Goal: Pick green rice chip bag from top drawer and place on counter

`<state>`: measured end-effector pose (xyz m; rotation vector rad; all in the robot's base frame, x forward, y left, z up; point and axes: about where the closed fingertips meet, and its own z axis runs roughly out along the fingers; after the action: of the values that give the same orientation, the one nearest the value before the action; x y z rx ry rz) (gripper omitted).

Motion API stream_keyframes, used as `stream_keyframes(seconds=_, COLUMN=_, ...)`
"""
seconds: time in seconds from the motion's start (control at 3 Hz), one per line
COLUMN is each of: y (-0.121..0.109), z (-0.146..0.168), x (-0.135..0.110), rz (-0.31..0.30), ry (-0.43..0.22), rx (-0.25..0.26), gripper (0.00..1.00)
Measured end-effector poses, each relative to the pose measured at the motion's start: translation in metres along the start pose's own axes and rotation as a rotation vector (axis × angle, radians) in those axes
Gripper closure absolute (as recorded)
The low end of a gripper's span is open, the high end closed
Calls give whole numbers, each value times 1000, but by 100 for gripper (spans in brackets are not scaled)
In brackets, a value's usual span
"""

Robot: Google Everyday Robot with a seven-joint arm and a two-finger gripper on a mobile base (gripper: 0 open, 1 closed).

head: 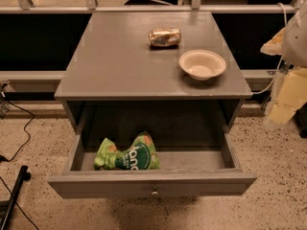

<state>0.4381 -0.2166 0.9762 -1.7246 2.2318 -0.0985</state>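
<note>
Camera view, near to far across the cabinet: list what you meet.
top drawer front → green rice chip bag → bowl → can. The gripper hangs right of the counter, outside this line.

Gripper (287, 97): recorded only as a pale, blurred mass right of the counter (120, 66), cut off by the right edge.
Bag (127, 155): lower edge hidden behind the front panel of the drawer (153, 185) below the counter; lettering crumpled and only partly read.
Rear of the drawer: covered by the counter and lost in shadow.
Can (164, 37), at the back of the counter: label not legible.
Cable (21, 128), left of the counter: cut off by the left edge.
</note>
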Motion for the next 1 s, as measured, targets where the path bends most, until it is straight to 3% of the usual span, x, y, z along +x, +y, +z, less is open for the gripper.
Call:
stream_keyframes(seconds=0.33, y=0, z=0, x=0, rz=0, ry=0, rx=0, gripper=0)
stream_keyframes(seconds=0.67, y=-5, z=15, x=-35, rz=-72, ry=-39, rx=-3, gripper=0)
stream_keyframes(seconds=1.0, y=-3, z=67, x=-103, rz=-193, ry=-90, rx=-45, gripper=0)
